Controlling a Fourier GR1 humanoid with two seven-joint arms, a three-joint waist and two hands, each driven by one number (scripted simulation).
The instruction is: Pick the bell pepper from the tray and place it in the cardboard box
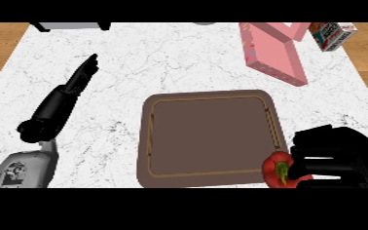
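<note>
right hand (332, 157) at lower right, fingers curled round red bell pepper (277, 170), pepper at brown tray's (208, 175) near right corner, over rim. left hand (68, 93) lies over marble counter (173, 58) at left, fingers straight, pointing away, holding nothing. pink cardboard box (277, 58) sits at far right, well apart from pepper. small carton (332, 34) beside it.

You see a glossy black left hand (68, 90) with slim fingers on a light grey forearm (27, 168) bearing dark panel markings. Your right hand (330, 158) is black too, blocky and ridged.
</note>
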